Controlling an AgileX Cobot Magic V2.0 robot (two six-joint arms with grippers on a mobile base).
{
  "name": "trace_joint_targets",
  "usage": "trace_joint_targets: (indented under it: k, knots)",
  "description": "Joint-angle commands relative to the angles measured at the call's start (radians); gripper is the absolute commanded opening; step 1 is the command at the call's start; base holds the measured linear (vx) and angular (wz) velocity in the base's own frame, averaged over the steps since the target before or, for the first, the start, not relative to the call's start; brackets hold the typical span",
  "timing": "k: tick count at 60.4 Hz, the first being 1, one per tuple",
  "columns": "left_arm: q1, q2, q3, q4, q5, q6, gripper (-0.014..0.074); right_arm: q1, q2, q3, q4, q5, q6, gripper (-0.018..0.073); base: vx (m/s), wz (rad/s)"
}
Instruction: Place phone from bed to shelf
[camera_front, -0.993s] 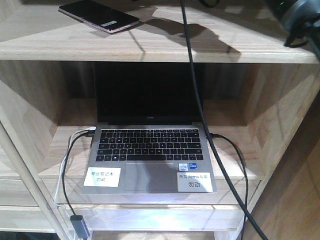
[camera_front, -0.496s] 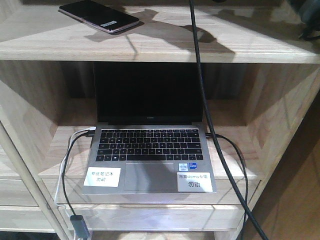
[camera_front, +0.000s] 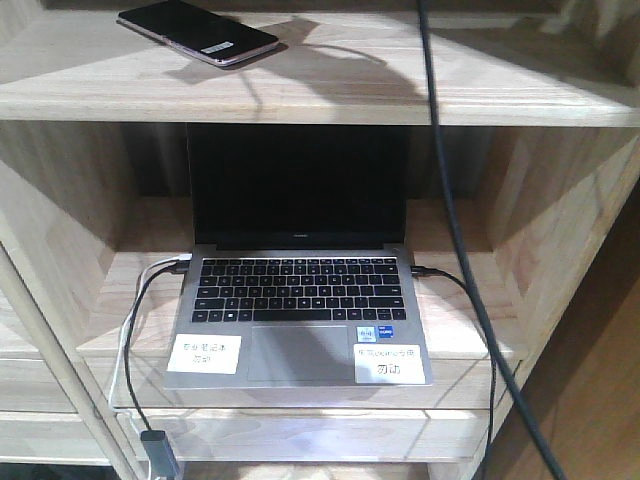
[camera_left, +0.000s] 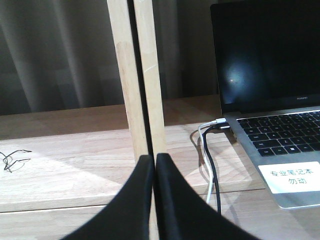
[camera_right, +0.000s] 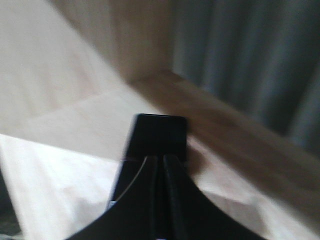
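Presently, from the front camera, I find the phone (camera_front: 197, 32) lying flat on the upper board of the shelf (camera_front: 330, 95), at the left, angled diagonally, its white barcode sticker (camera_front: 220, 46) near the end closest to me and a pinkish edge showing along that side. Nothing is in contact with it. On the board below sits an open grey laptop (camera_front: 298, 290), screen dark, two white labels on its palm rest. A black cable (camera_front: 135, 340) and a white one run from its left side down over the board's front edge; another black cable enters its right side. A thick black cable (camera_front: 450, 230) hangs across the right of the view, in front of the shelf.

On the left wrist camera, I see the left gripper (camera_left: 154, 165) with its two black fingers pressed together, tips meeting, nothing between them. It points at a pale wooden upright (camera_left: 137, 75) of the shelf, with the laptop just to the right and a small tangle of dark wire (camera_left: 12, 159) far left on the board.

The right wrist camera is blurred. The right gripper (camera_right: 161, 162) shows its fingers nearly together, a thin gap between them, holding nothing. The phone (camera_right: 157, 136) lies beyond the tips on the pale board; whether the tips touch it I cannot tell
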Motion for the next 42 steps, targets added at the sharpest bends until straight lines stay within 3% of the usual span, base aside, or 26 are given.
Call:
trace_joint_targets:
  k: [1,14,30,42]
  knots:
    - [-0.002,-0.01,-0.026,-0.005,-0.073,-0.004,0.0001,0.03,-0.064,-0.002,-0.047,-0.101,0.025,-0.0003,0.0,0.0]
    - [-0.002,-0.01,-0.026,-0.005,-0.073,-0.004,0.0001,0.037,-0.169,0.252,-0.01,-0.273,-0.057,-0.0003,0.0,0.0]
    - [-0.002,-0.01,-0.026,-0.005,-0.073,-0.004,0.0001,0.037,-0.437,0.682,0.242,-0.51,-0.371,-0.0003,0.0,0.0]
    - [-0.002,-0.01,-0.026,-0.005,-0.073,-0.004,0.0001,0.036,-0.627,0.95,0.324,-0.645,-0.474,-0.0003,0.0,0.0]
